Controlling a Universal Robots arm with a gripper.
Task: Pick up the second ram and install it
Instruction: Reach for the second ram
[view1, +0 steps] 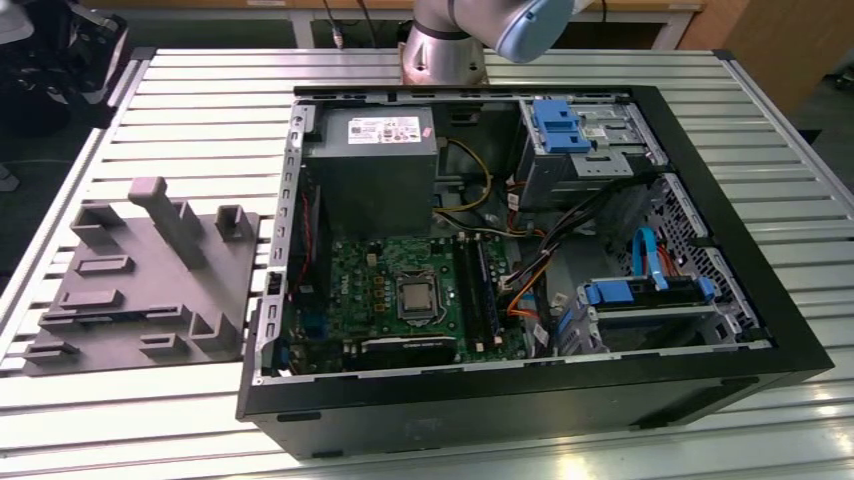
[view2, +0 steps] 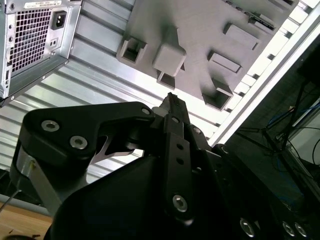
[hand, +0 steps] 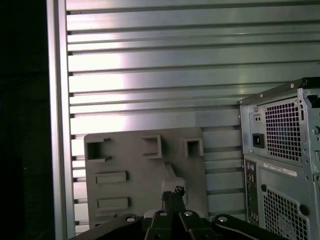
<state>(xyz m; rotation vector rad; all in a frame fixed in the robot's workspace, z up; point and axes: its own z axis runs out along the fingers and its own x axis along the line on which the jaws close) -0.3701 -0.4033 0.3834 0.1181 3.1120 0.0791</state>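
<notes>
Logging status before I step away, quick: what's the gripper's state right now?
Gripper: jaws closed, holding nothing.

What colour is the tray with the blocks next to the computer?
The tray is plain grey; the exterior view shows it best.

Computer case (view1: 747, 330) is lying open on the slatted table (view1: 200, 110), with the holder tray (view1: 134, 270) sitting beside it on the exterior view's left. Inside the case, the power supply (view1: 374, 165) is sitting at the far end, the motherboard (view1: 374, 270) in front of it, and the drive bays (view1: 587, 140) along the exterior view's right. The arm base (view1: 443, 50) is standing behind the case. In the first wrist view, the gripper (hand: 173, 192) is hanging over the tray.
</notes>
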